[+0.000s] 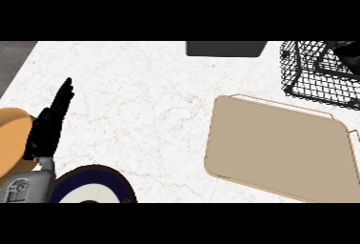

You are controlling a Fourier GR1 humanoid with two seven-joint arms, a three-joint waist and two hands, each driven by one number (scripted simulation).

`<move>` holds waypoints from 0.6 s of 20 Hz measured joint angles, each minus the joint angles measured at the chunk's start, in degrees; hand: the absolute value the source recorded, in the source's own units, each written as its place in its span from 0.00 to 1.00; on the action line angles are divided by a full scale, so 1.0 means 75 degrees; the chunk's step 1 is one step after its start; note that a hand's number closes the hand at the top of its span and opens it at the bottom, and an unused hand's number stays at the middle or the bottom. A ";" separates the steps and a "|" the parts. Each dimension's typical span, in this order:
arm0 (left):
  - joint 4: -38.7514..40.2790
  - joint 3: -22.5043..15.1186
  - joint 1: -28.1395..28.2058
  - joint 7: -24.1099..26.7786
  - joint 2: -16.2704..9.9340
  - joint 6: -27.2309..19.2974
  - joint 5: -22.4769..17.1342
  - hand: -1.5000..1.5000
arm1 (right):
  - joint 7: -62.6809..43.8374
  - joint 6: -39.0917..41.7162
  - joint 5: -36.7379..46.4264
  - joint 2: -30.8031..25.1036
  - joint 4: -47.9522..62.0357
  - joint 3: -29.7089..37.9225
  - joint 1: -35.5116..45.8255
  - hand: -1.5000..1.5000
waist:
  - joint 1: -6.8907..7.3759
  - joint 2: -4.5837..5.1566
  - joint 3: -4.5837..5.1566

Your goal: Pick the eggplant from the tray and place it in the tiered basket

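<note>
On counter: one tray (281, 152) | one tiered basket (316, 76) | two plates (91, 186)

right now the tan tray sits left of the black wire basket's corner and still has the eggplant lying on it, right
Not quite. In the head view the tan tray does sit below and left of the black wire basket, but no eggplant lies on it; its surface shows bare.

Table (155, 95): white marbled top with faint veining, filling most of the view.
Orange plate (10, 140): at the left edge, partly cut off.
Navy-rimmed plate (98, 183): white centre, at the lower left edge.
Dark grey block (225, 48): at the table's far edge, partly cut off.
</note>
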State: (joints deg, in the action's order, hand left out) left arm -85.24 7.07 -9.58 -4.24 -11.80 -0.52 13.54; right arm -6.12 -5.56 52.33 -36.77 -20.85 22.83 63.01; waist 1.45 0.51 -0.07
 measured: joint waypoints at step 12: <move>0.0251 0.0053 -0.0014 0.0140 0.0038 -0.0081 0.0073 0.50 | 0.0153 -0.0518 -0.0939 -0.0767 -0.0570 0.0818 0.0144 0.00 | -0.0122 -0.0047 0.0009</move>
State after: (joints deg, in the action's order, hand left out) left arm -83.36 7.47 -9.68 -3.19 -11.51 -1.13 14.09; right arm -4.97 -9.44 45.29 -42.53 -25.12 28.97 64.10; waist 0.53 0.15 0.00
